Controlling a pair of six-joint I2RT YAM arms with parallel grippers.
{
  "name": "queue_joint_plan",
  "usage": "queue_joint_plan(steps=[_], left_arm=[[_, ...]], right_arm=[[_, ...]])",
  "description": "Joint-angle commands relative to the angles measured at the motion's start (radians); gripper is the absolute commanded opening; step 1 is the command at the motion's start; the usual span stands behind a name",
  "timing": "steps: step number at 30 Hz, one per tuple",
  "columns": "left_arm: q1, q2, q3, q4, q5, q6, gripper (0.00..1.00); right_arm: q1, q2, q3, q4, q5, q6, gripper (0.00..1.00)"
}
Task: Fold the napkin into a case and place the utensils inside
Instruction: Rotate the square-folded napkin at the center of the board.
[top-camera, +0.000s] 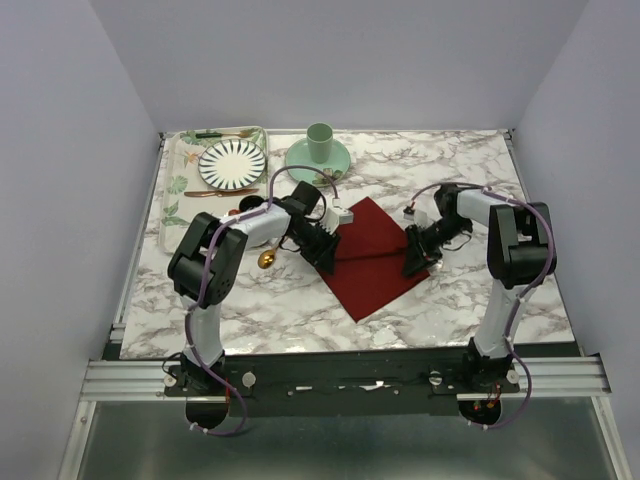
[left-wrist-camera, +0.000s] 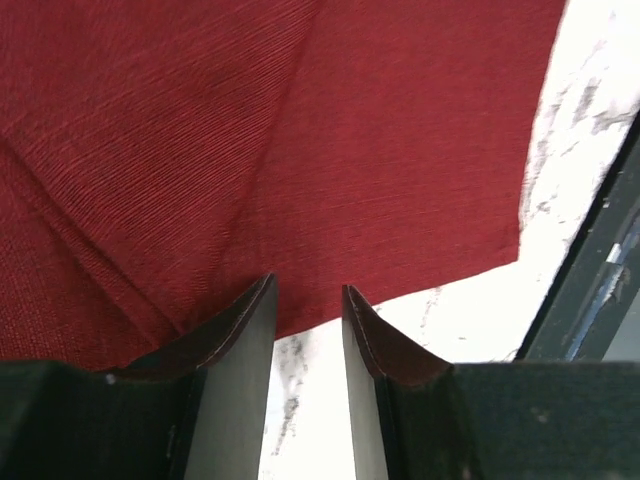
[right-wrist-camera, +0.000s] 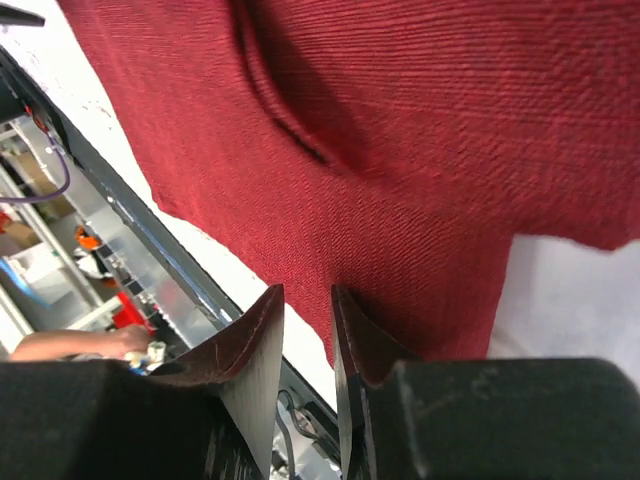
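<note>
The dark red napkin (top-camera: 372, 258) lies flat as a diamond on the marble table, with a crease across its middle. My left gripper (top-camera: 325, 250) is low at its left corner. In the left wrist view the gripper (left-wrist-camera: 308, 290) is open, its tips at the cloth's edge (left-wrist-camera: 300, 150) with bare table between them. My right gripper (top-camera: 415, 258) is low at the napkin's right corner. In the right wrist view it (right-wrist-camera: 308, 292) is open by a narrow gap at the cloth's edge (right-wrist-camera: 420, 150), holding nothing. The gold spoon (top-camera: 267, 258) lies left of the napkin, under my left arm. I cannot make out the knife.
A patterned tray (top-camera: 172, 205) at the back left holds a striped plate (top-camera: 232, 163), a green-handled utensil (top-camera: 222, 134) and a brown-gold utensil (top-camera: 212, 192). A green cup (top-camera: 319, 142) stands on a green saucer (top-camera: 300, 160) at the back centre.
</note>
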Motion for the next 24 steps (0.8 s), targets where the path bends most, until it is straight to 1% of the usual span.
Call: queue_joint_plan(steps=[1,6,10,15,18,19,20,22,24], left_arm=[[0.021,0.054,0.029,-0.061,-0.034,0.021,0.41],[0.039,0.076,0.031,-0.072,-0.078,0.065,0.4],[0.043,0.083,0.049,-0.091,-0.115,0.108,0.4],[0.043,0.086,0.066,-0.135,-0.109,0.183,0.42],[0.043,0.06,0.046,-0.163,-0.056,0.226,0.5],[0.043,0.028,0.016,-0.161,-0.039,0.234,0.55],[0.044,0.007,-0.006,-0.151,-0.005,0.231,0.57],[0.044,-0.073,-0.07,-0.109,0.016,0.229,0.62],[0.046,-0.13,-0.107,-0.071,0.018,0.208,0.64]], right_arm=[[-0.032,0.046,-0.011,-0.004,-0.004,0.009,0.33],[-0.069,0.096,-0.023,-0.038,-0.086,-0.004,0.33],[-0.068,0.094,-0.09,-0.036,-0.142,0.016,0.33],[-0.052,0.067,-0.183,-0.024,-0.183,0.024,0.33],[-0.049,0.025,-0.166,-0.047,-0.22,0.01,0.33],[-0.051,0.005,-0.16,-0.056,-0.24,0.003,0.34],[-0.051,-0.03,-0.151,-0.068,-0.276,-0.007,0.35],[-0.051,-0.072,-0.105,-0.105,-0.292,-0.025,0.36],[-0.049,-0.129,-0.042,-0.128,-0.283,-0.028,0.37]])
